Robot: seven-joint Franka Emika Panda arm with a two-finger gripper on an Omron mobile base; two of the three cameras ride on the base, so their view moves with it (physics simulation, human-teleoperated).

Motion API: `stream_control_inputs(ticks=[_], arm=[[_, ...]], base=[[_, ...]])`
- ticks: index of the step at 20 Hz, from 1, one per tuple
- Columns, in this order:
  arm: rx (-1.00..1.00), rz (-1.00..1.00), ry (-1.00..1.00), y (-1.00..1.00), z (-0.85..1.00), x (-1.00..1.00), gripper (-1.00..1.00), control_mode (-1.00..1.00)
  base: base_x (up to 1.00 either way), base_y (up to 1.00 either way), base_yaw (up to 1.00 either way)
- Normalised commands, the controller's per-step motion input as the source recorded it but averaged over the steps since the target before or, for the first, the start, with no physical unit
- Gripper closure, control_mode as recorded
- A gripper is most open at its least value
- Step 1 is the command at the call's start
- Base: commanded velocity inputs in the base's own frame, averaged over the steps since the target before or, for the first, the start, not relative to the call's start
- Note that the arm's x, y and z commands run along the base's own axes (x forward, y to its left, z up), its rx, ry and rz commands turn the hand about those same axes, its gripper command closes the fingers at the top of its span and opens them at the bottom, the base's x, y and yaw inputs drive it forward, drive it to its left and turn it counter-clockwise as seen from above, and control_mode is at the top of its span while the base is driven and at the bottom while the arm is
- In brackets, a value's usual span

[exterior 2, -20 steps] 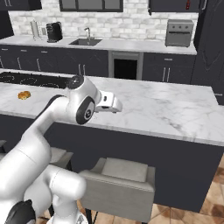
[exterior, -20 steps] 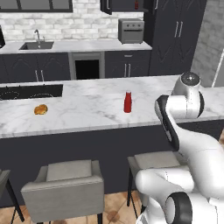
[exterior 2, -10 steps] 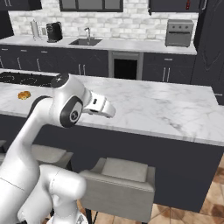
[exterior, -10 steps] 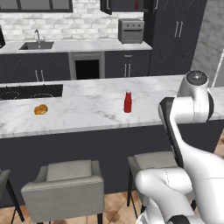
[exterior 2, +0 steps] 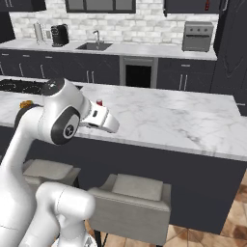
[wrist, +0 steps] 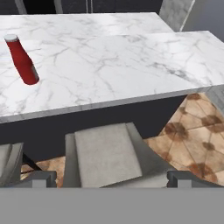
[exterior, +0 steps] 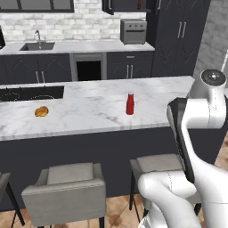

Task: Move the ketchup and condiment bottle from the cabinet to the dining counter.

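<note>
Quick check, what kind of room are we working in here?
A home kitchen, rendered: a marble island counter with stools and a ketchup bottle on it, plus a sink and dark cabinets along the brick back wall.

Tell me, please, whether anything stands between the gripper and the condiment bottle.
Yes. The dining counter and its stools lie between the open gripper and the bottle, which sits up in the cabinet on the far wall.
</note>
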Motion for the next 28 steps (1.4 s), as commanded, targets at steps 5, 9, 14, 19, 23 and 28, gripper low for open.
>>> stream_control_inputs(ticks=[5,9,14,19,23,28], arm=[[0.0,0.0,0.09,0.13,0.09,-0.2,-1.0,-1.0],[0.0,0.0,0.0,0.0,0.0,0.0,-1.0,-1.0],[0.0,0.0,0.0,0.0,0.0,0.0,-1.0,-1.0],[0.0,0.0,0.0,0.0,0.0,0.0,-1.0,1.0],[0.0,0.0,0.0,0.0,0.0,0.0,-1.0,1.0],[0.0,0.0,0.0,0.0,0.0,0.0,-1.0,1.0]], base=[[0.0,0.0,0.0],[0.0,0.0,0.0],[0.0,0.0,0.0],[-0.18,0.0,0.0],[-0.51,-0.04,-0.02],[-0.56,-0.08,-0.16]])
